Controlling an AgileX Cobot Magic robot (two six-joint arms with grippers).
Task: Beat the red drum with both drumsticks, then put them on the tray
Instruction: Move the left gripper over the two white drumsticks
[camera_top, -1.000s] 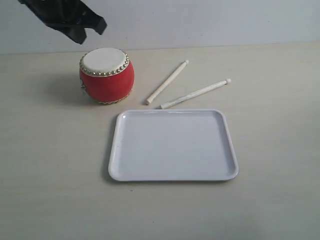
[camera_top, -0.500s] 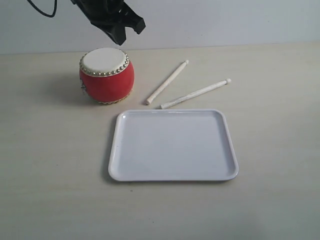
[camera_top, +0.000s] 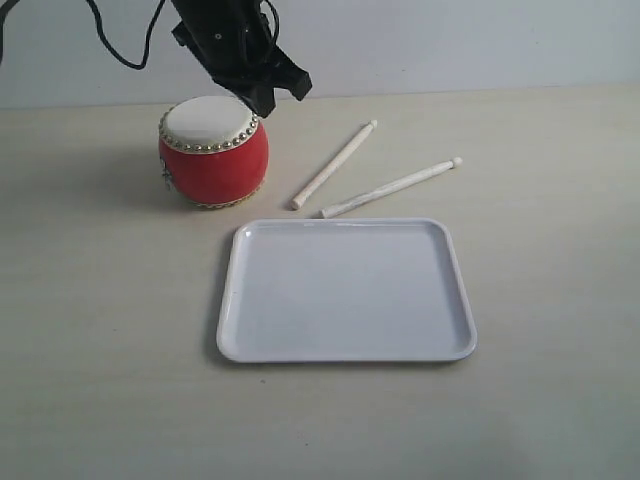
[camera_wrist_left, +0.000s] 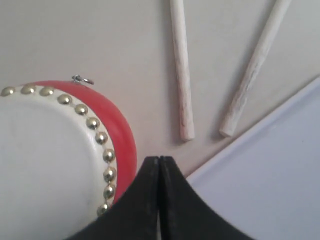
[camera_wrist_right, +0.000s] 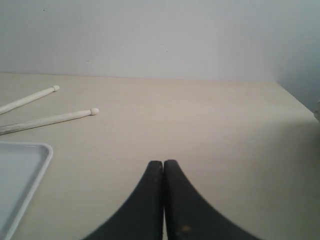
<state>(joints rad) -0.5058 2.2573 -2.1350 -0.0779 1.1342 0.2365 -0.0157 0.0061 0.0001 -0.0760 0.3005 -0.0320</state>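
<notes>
Left gripper (camera_wrist_left: 159, 159) is sitting pinched fully together, carrying nothing. It's hovering right over the drum (camera_wrist_left: 50, 150) rim, on the side facing the tray (camera_wrist_left: 270, 170). Just past my tips the two sticks (camera_wrist_left: 181, 70) are lying loose on the table (camera_wrist_left: 100, 40), butt ends nearest me, just beside the tray corner. Right gripper (camera_wrist_right: 163, 162) is also sitting clamped together, empty, held nearly level well above the table. The tray corner is lying off to one side, sticks further out.
</notes>
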